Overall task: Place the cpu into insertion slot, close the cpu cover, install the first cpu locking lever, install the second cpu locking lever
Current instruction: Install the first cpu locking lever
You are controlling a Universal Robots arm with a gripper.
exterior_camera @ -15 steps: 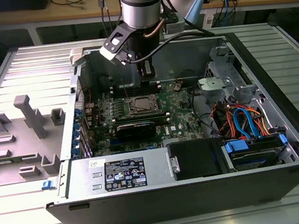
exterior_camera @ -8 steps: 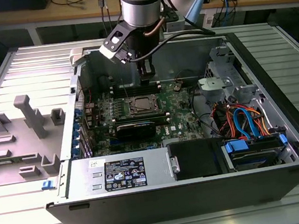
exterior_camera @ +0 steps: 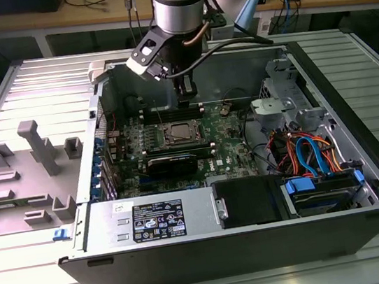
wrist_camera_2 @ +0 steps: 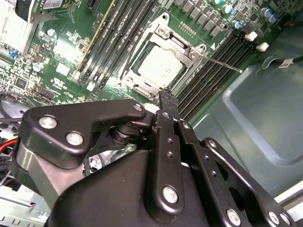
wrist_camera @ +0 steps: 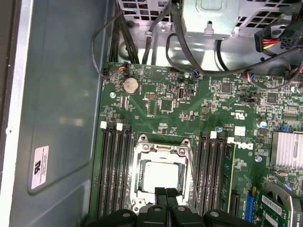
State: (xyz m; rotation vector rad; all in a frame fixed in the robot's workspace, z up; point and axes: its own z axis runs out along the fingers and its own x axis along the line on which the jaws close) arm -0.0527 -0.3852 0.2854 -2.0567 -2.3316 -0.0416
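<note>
Cpu (wrist_camera: 163, 175) lies in the slot (wrist_camera: 137, 161), close beneath your pincer (wrist_camera: 166, 197), fingers pressed together, gripping nothing.

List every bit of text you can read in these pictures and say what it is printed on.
White label on the case wall, first wrist view: print too small to read.
Black label on the power supply housing, exterior view: too blurred to read.
White lettering on the green circuit board: a "DELL" logo, and tiny markings not clear enough to quote.
Nothing else can be quoted with confidence.
</note>
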